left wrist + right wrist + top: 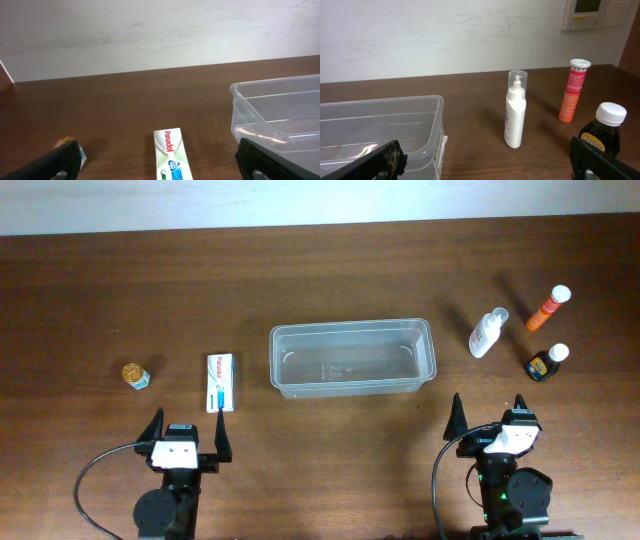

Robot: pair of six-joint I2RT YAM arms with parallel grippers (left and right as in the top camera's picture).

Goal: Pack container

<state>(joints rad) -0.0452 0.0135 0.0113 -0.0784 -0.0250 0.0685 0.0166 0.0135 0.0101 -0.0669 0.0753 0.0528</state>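
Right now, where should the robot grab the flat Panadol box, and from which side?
Probably pinch the Panadol box across its two long edges, near the middle, coming straight down from above. It lies flat, label up, long and narrow, so a sideways reach would find little to hold. The open left gripper sits nearest.

Brown wooden table (320, 480) — at its left a small jar (136, 375) and a Panadol box (220, 382) lying flat. At its right, all upright — a white spray bottle (488, 334), an orange tube (548, 308), a dark bottle (547, 362).

Even bright light, soft shadows, sharp
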